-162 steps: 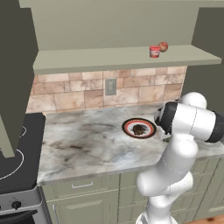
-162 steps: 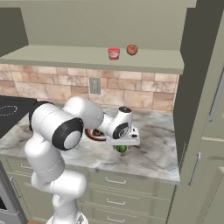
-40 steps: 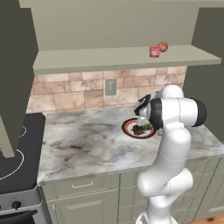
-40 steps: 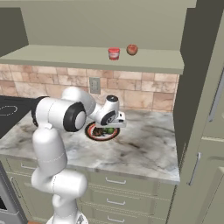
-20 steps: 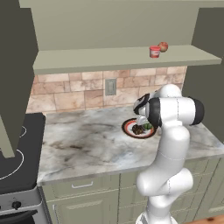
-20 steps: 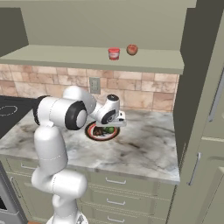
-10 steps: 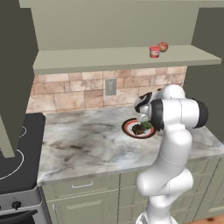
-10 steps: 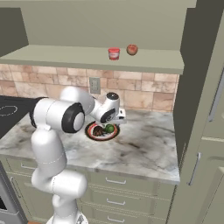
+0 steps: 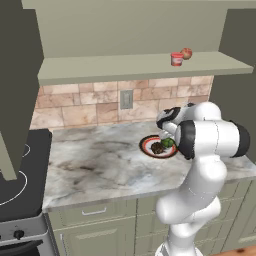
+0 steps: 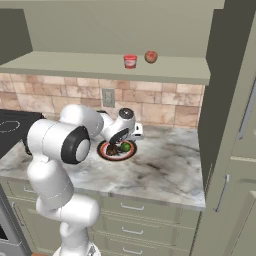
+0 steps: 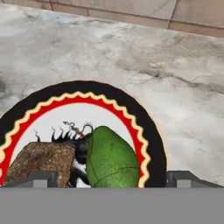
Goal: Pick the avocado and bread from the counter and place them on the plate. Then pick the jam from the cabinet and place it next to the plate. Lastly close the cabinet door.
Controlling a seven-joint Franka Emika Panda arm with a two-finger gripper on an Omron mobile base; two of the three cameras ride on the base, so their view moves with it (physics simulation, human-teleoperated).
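The plate (image 11: 144, 131) lies flat on the marbled grey-white stone worktop (image 9: 100, 160), its rim a black band around a scalloped red-orange ring, its centre white with a spiky dark motif. On it rest the avocado (image 11: 109, 159), smooth, glossy and green with faint seams across its skin, and the bread (image 11: 39, 164), a rough, lumpy brown piece, just beside each other with a small gap between them. The gripper (image 11: 111, 178) hangs directly above them with its two dark finger tips set wide apart, one to either side of the food, holding nothing. From the base views the white arm bends down over the plate (image 10: 116, 150), near the tan stone-tile backsplash (image 9: 90, 107). Up in the open beige-olive cabinet (image 10: 100, 30), on the long flat shelf (image 10: 100, 67), stands the jam (image 10: 130, 61), a squat red jar with a paler label, and just beside it a reddish round ball (image 10: 151, 56).
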